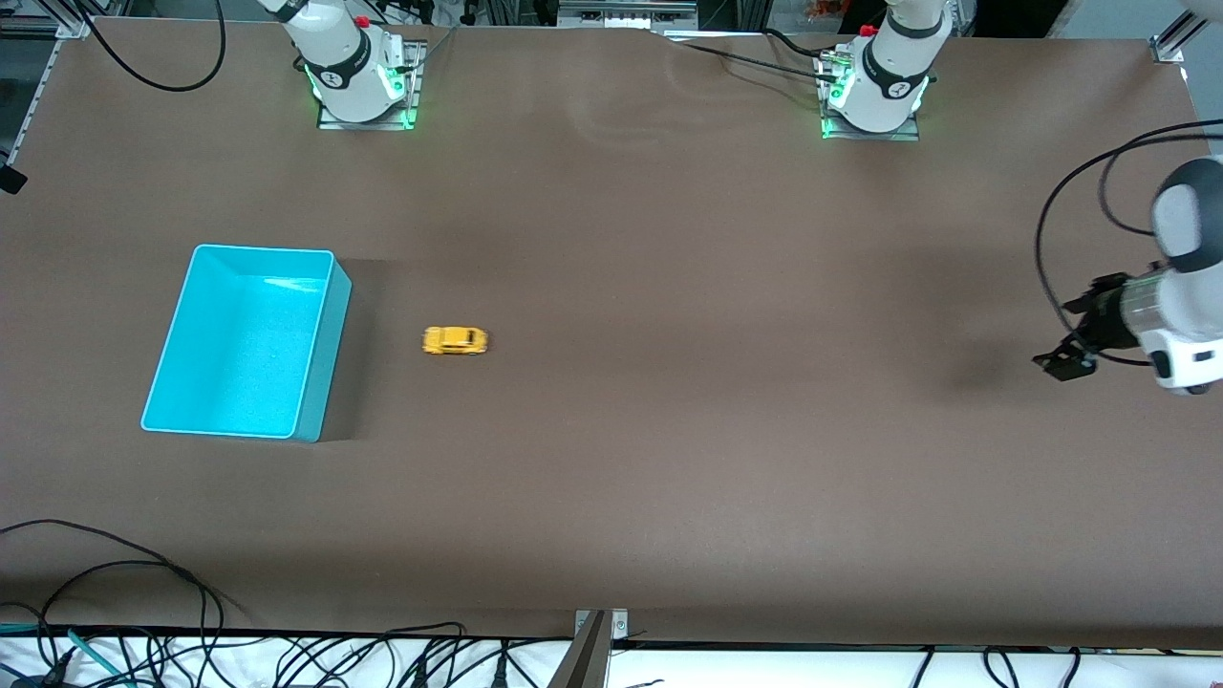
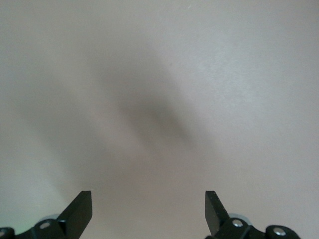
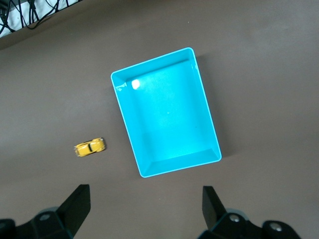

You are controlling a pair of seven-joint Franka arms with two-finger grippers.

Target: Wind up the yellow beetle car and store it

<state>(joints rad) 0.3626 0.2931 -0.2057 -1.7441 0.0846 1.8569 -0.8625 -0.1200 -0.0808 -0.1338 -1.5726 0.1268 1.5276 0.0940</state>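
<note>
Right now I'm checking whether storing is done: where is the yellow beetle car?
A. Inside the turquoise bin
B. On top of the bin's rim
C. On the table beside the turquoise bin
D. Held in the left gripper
C: the yellow beetle car sits on the bare brown table beside the empty turquoise bin, toward the right arm's end, with no gripper near it.

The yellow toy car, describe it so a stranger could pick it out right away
Find the turquoise bin toward the right arm's end of the brown table. The yellow beetle car sits on the tabletop beside it, apart from its wall. It is tiny, rounded, and the only yellow thing there.
</note>
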